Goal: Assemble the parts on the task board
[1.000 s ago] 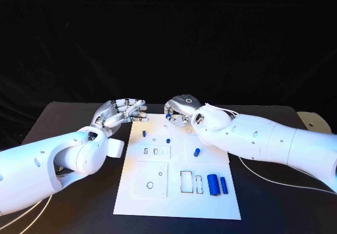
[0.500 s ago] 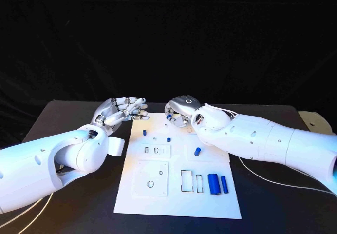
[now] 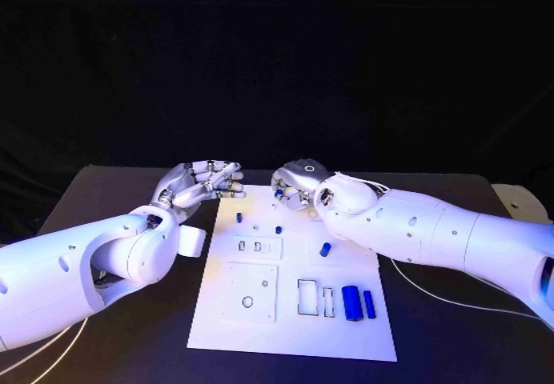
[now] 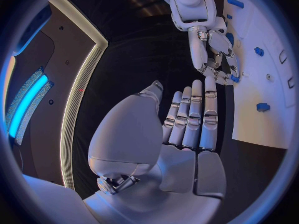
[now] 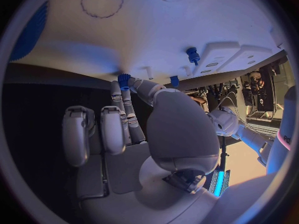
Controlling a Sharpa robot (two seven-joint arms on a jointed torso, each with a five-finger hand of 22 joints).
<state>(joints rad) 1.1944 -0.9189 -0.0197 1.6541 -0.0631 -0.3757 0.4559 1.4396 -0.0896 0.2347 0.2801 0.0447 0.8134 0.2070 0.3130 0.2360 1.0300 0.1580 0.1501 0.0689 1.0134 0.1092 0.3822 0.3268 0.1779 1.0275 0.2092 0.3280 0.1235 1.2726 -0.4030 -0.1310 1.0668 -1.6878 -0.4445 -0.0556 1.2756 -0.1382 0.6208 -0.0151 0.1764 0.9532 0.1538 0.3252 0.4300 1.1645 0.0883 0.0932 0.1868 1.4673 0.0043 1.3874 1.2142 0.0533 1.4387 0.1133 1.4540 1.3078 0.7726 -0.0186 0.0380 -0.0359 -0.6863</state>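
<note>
The white task board [image 3: 295, 324] lies in the middle of the black table. My right hand [image 3: 295, 184] hovers over the board's far edge and pinches a small blue part [image 5: 124, 79] between its thumb and a finger; the same part [image 4: 233, 78] shows at its fingertips in the left wrist view. My left hand [image 3: 203, 182] hangs beside the board's far left corner, fingers stretched out and holding nothing. Small blue pegs [image 3: 238, 217] [image 3: 279, 230] [image 3: 324, 249] stand or lie on the board's far half. Two bigger blue cylinders [image 3: 351, 302] [image 3: 368, 303] lie at its near right.
Several cut-outs [image 3: 307, 298] and raised white plates [image 3: 250, 294] mark the board's near half. White cables [image 3: 444, 292] run over the table to the right of the board. A pale round object [image 3: 509, 200] sits at the table's right edge.
The right arm has edged slightly to the left, its hand still pinching the blue part over the far edge. The left hand has stayed in place.
</note>
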